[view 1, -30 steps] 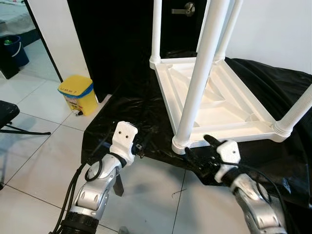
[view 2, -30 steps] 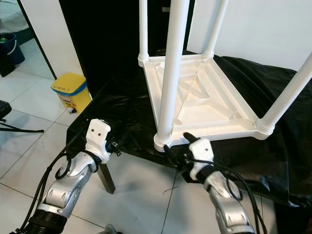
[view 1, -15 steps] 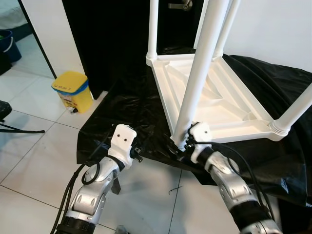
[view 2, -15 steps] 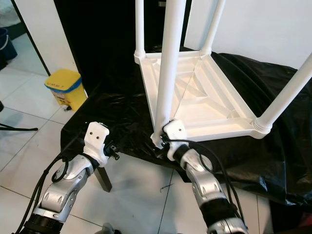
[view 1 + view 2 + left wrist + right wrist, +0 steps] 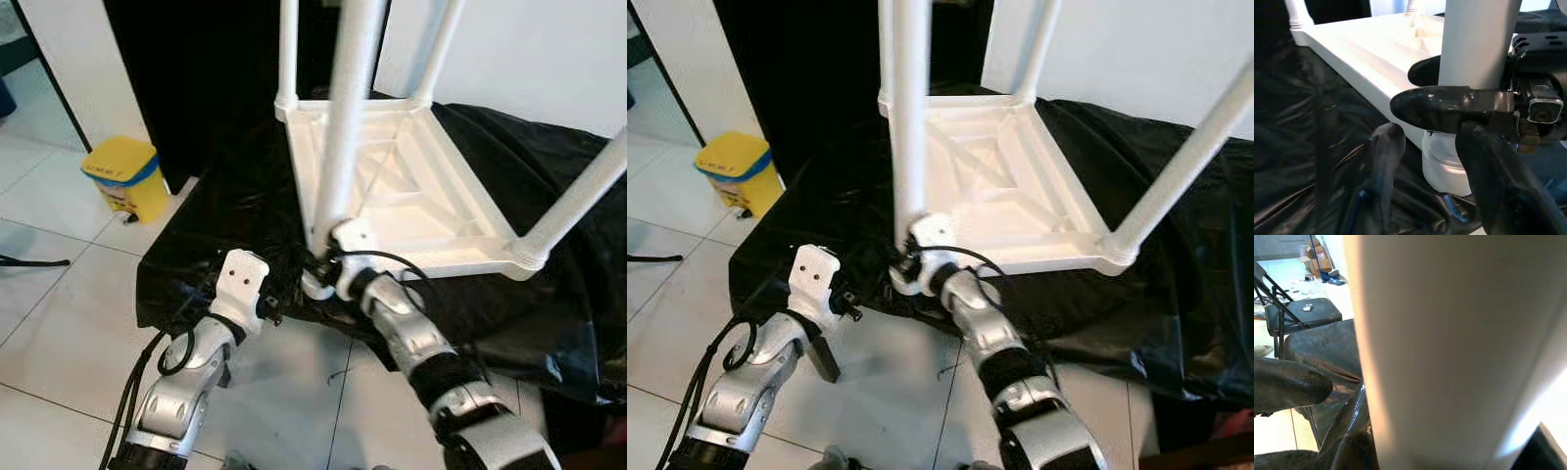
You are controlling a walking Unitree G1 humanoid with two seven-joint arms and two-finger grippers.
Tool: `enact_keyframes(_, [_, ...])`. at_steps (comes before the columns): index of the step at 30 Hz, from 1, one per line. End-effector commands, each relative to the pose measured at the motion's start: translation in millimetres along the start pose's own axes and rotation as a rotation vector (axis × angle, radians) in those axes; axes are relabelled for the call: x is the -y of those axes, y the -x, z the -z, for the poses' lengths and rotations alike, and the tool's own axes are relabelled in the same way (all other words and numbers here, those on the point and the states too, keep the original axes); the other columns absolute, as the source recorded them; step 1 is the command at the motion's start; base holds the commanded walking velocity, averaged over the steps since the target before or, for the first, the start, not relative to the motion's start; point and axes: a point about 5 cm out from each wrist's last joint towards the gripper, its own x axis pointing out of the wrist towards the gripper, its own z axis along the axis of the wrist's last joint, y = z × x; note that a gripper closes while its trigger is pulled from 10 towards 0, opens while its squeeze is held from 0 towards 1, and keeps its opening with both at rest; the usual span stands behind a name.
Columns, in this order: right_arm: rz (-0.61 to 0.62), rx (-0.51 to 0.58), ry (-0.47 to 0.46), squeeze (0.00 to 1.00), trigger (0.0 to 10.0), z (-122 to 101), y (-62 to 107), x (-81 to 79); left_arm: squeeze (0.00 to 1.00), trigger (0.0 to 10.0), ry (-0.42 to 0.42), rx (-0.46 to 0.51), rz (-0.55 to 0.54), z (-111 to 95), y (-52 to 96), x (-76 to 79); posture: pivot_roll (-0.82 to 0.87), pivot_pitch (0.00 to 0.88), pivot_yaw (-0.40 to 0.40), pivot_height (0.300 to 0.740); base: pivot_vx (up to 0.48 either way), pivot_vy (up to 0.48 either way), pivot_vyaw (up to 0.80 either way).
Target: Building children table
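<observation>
Fingers (image 5: 1449, 105) of the right gripper (image 5: 315, 264) reach around the base of the nearest white table leg (image 5: 348, 117), one on each side of the tube, just above its ringed foot (image 5: 1445, 164); in the right wrist view that leg stands directly against the camera with one black finger beside it, so the gripper clasps the leg. The left gripper (image 5: 269, 304) hovers just beside the same corner, apart from the leg; whether its fingers are spread or pressed together cannot be told. The white children's table (image 5: 411, 191) lies upside down on a surface draped in black plastic sheeting (image 5: 549, 176), its underside up and its four legs pointing upward, one at each corner. A yellow bin (image 5: 120, 176) with a blue rim stands on the white tiled floor (image 5: 59, 323) to the robot's left, against a white wall section beside a black panel; what it holds cannot be seen. A black folding chair (image 5: 1300, 313) stands on the tiles in the right wrist view.
</observation>
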Motion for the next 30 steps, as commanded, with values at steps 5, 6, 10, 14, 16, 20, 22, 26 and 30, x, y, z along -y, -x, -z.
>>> enact_keyframes(5, [-0.042, -0.045, -0.006, 0.0, 10.0, 4, -19.5, -25.0, 0.0, 10.0, 0.003, -0.006, 0.013, -1, -0.6, 5.6, 0.12, 0.119, -0.082, 0.74, 0.0, 0.0, 0.0])
enact_keyframes(6, [-0.042, -0.045, -0.006, 0.0, 10.0, 4, -19.5, -25.0, 0.0, 10.0, 0.003, -0.006, 0.013, -1, -0.6, 5.6, 0.12, 0.119, -0.082, 0.74, 0.0, 0.0, 0.0])
enact_keyframes(10, [-0.035, -0.016, -0.016, 0.0, 10.0, 2, -20.1, -29.3, 0.0, 10.0, 0.012, -0.008, 0.01, -1, 1.2, 8.1, 0.12, 0.125, -0.088, 0.74, 0.0, 0.0, 0.0])
enact_keyframes(14, [-0.012, 0.014, -0.011, 0.0, 10.0, 7, -7.8, -21.6, 0.0, 10.0, 0.021, -0.014, 0.016, 0, 2.5, 10.6, 0.12, 0.127, -0.089, 0.74, 0.0, 0.0, 0.0])
enact_keyframes(16, [-0.002, 0.034, -0.009, 0.0, 10.0, 7, -2.7, -17.7, 0.0, 10.0, 0.025, -0.014, 0.024, 0, 2.5, 11.8, 0.11, 0.128, -0.088, 0.74, 0.0, 0.0, 0.0])
enact_keyframes(20, [0.038, 0.108, -0.016, 1.0, 10.0, 4, 13.8, -4.7, 0.0, 10.0, 0.04, -0.013, 0.055, -1, 1.8, 15.3, 0.1, 0.13, -0.085, 0.74, 0.0, 0.0, 0.0])
enact_keyframes(22, [0.044, 0.131, -0.016, 1.0, 10.0, 2, 19.3, -1.4, 0.0, 10.0, 0.05, -0.014, 0.065, -1, 1.7, 16.4, 0.1, 0.132, -0.084, 0.74, 0.0, 0.0, 0.0])
enact_keyframes(26, [0.033, 0.164, -0.008, 0.42, 10.0, -1, 32.3, 1.8, 0.0, 10.0, 0.069, -0.018, 0.09, -1, 1.4, 19.1, 0.09, 0.134, -0.082, 0.74, 0.0, 0.0, 0.0])
enact_keyframes(30, [0.017, 0.171, 0.023, 0.0, 10.0, -3, 50.4, 5.4, 0.0, 10.0, 0.083, -0.018, 0.117, -2, 2.1, 22.9, 0.09, 0.136, -0.082, 0.74, 0.0, 0.0, 0.0])
